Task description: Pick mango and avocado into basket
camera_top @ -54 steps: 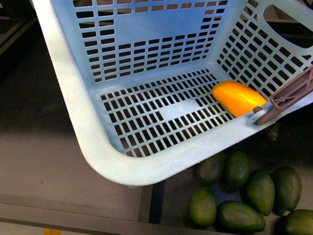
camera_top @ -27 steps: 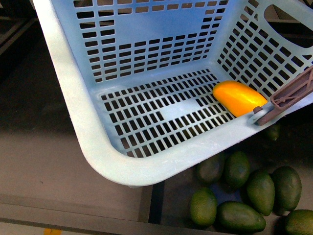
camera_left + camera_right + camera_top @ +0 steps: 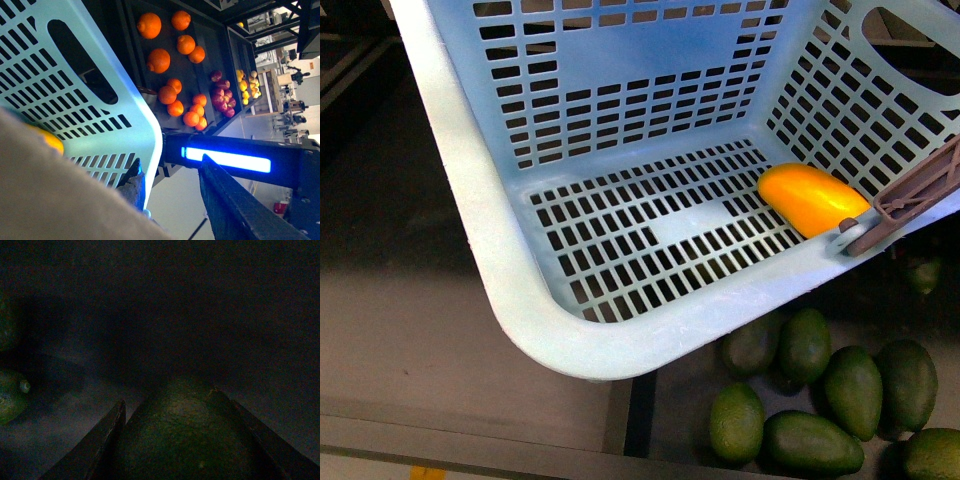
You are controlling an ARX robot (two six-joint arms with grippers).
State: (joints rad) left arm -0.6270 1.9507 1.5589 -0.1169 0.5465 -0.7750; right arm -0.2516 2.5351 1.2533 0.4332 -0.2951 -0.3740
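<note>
Avocado (image 3: pixel 175 440) looks pinched in your right gripper (image 3: pixel 168 396); basket (image 3: pixel 470 230) sits to its left; left gripper (image 3: pixel 170 170): cannot tell its hold

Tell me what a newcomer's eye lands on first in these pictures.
The big light blue basket fills the front view, with one glossy yellow-orange mango lying on its slotted floor against the right wall. Just outside its near rim, at lower right, lies a cluster of dark green avocados. In the left wrist view, bright oranges sit on a dark shelf beyond the basket.
</note>
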